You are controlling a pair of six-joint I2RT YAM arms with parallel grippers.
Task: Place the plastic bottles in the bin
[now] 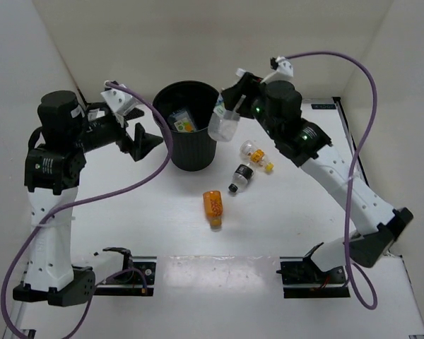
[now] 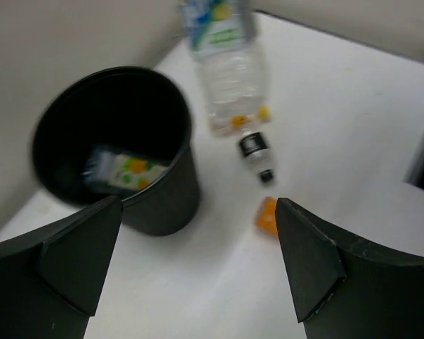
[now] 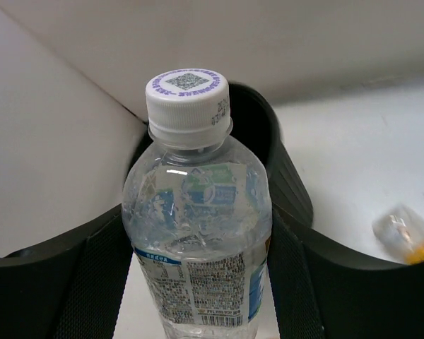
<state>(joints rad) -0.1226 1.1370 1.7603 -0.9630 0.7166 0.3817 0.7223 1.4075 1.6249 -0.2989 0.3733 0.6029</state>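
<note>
Three bottles lie right of the bin, a flat packet inside it; my right gripper holds the water bottle beside its rim, my left gripper spread wide.

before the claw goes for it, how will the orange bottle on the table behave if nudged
The orange bottle lies on its side on the table, so a sideways nudge would probably roll it. It looks small beside the bin, so likely light and easily knocked away. Its rounded plastic may slip in a loose grip.
</note>
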